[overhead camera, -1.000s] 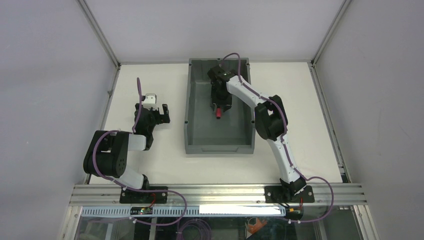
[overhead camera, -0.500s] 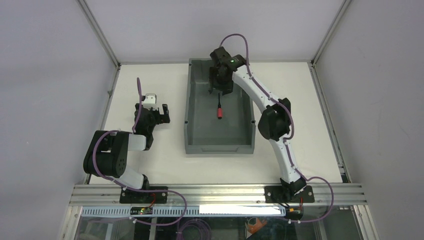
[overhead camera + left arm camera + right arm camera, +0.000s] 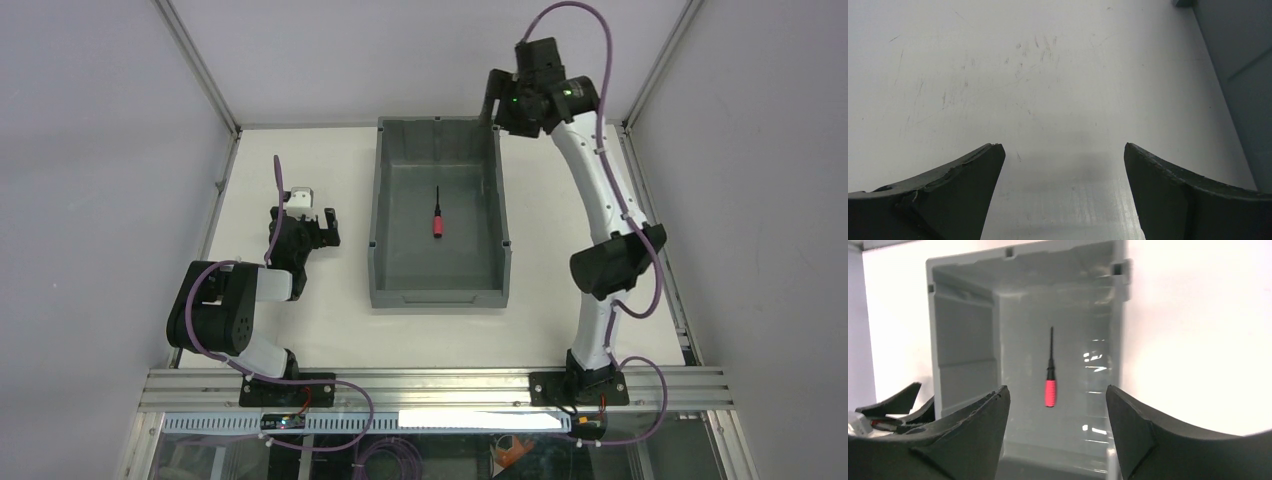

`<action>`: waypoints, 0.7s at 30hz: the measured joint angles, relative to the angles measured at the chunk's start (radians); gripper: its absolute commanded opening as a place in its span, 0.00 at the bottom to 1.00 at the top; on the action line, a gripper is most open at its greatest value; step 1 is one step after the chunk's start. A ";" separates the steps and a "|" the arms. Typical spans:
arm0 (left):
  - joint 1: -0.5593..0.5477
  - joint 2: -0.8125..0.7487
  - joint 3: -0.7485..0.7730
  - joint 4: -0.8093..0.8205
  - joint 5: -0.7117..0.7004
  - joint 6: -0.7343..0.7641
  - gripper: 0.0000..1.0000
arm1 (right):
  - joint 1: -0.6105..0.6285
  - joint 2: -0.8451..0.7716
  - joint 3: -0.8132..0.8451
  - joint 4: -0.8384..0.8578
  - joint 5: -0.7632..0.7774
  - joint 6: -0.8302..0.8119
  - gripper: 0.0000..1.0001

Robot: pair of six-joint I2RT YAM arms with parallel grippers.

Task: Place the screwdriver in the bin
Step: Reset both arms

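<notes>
Right fingers (image 3: 963, 440) spread | screwdriver (image 3: 436, 212) lengthwise in bin (image 3: 378, 210), tip toward far end

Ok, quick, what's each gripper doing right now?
Left gripper: open, holding nothing, over the table.
Right gripper: open, holding nothing; the screwdriver lies loose in the bin.

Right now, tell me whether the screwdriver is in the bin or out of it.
In. The screwdriver lies flat on the floor of the bin, near the middle and clear of every wall.
</notes>
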 measured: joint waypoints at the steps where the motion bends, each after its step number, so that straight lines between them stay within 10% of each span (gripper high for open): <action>1: 0.000 0.000 0.000 0.000 0.000 0.000 0.99 | -0.022 -0.025 -0.024 0.008 0.000 -0.005 0.77; 21: 0.000 0.000 0.000 0.000 0.000 0.000 0.99 | -0.338 -0.264 -0.528 0.212 -0.022 -0.037 0.99</action>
